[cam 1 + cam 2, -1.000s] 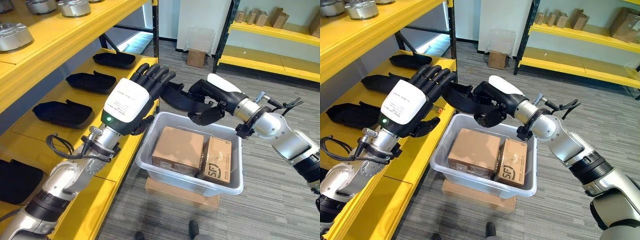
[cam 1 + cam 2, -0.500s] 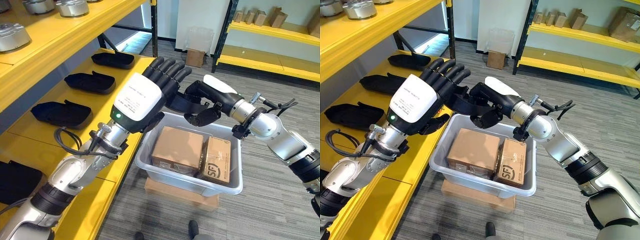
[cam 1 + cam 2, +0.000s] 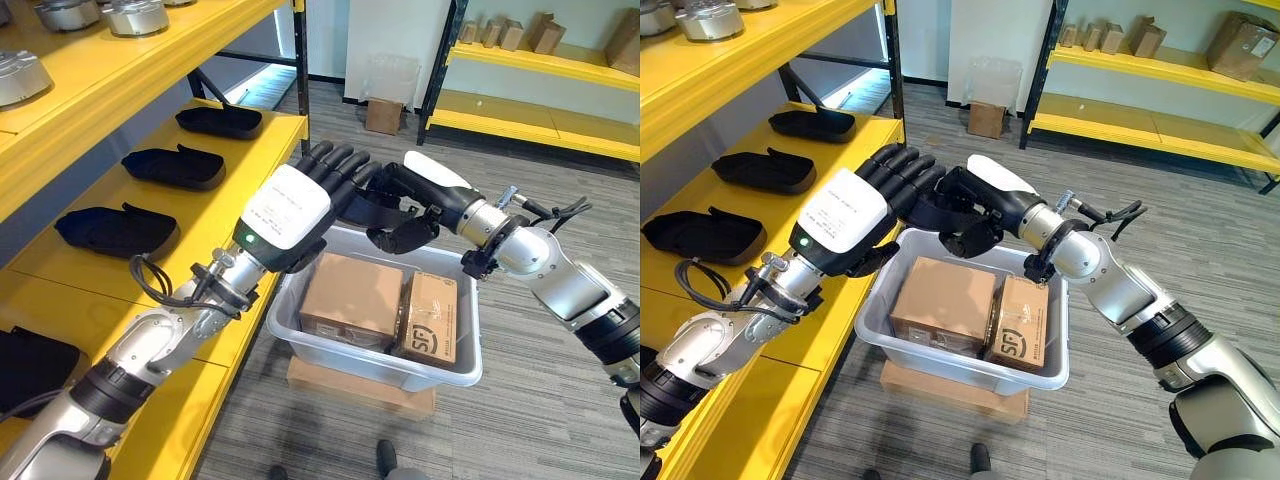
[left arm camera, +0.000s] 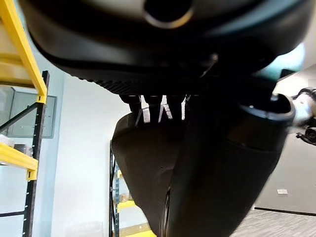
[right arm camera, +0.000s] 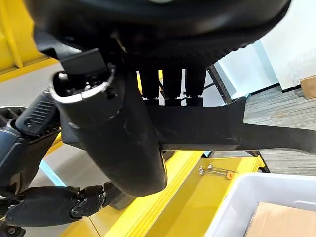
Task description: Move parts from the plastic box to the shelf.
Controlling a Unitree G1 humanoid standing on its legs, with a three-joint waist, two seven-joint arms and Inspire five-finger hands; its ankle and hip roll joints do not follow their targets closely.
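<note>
Both hands have closed in: your right hand [image 3: 975, 205] clasps the flat black moulded plastic part [image 5: 207, 129], your left hand [image 3: 300, 205] cups it open-fingered above the clear plastic box [image 3: 440, 362]. Hand over next, shelfward.

A yellow metal shelf [image 3: 230, 160] with black uprights was seen at the left, and black moulded plastic parts [image 3: 185, 166] were laid in a row along its lower board. Round silver metal parts [image 3: 20, 75] were set on the board above. A grey carpeted floor [image 3: 520, 330] carried a flat cardboard base [image 3: 360, 388], on which a translucent grey plastic box [image 3: 375, 360] was rested.
</note>
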